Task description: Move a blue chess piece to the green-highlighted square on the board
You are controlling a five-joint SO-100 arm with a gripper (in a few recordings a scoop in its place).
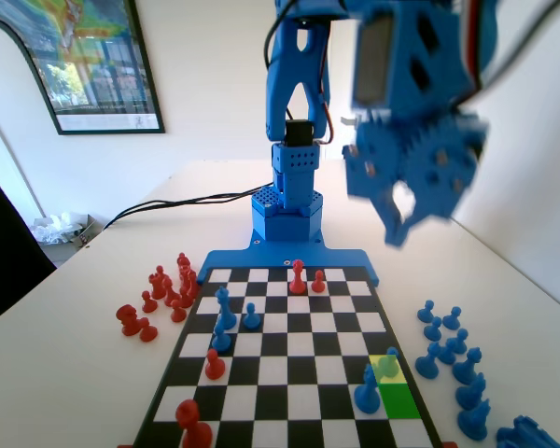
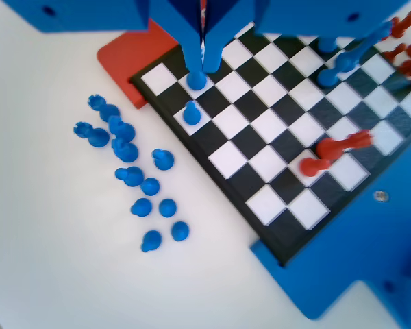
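The blue chess piece (image 1: 390,358) is a small round-headed pawn standing on the yellow square at the board's right edge in the fixed view. The green-highlighted square (image 1: 399,400) lies bare just in front of it, one row nearer the camera. A taller blue piece (image 1: 367,392) stands on the square left of the green one. On the chequered board (image 2: 270,164) in the wrist view, the pawn (image 2: 192,113) sits on a white edge square below my gripper (image 2: 203,62), with the taller piece (image 2: 196,79) close under the tips. My gripper (image 1: 401,219) hangs high above the board, blurred, jaws together and holding nothing.
Spare blue pieces (image 1: 448,350) stand on the table right of the board, seen as a cluster (image 2: 133,175) in the wrist view. Red pieces (image 1: 163,294) crowd the table on the left. Red pieces (image 2: 335,147) and other blue pieces (image 1: 226,313) stand on the board.
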